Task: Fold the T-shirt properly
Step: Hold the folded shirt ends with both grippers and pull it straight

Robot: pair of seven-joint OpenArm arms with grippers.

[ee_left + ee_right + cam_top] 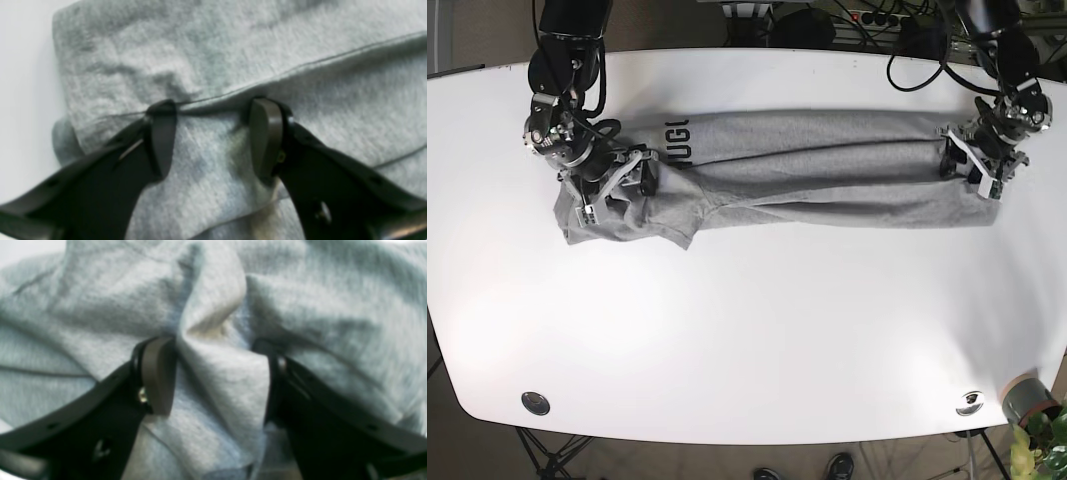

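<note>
Left claw (213, 140): jaws apart, straddling hem edge at shirt (827, 170) end, no cloth pinched. Right claw (213, 380): jaws apart around raised pucker at opposite, bunched end. Shirt lies on white table (747, 330), long narrow band; crosswise folds apparently remain.

White table (747, 340) lies open below the T-shirt (827, 170).

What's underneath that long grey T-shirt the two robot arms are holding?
The grey cotton T-shirt lies stretched on a white table, with the left gripper and right gripper at its ends. Only tabletop shows around it; anything beneath the fabric is covered.
</note>
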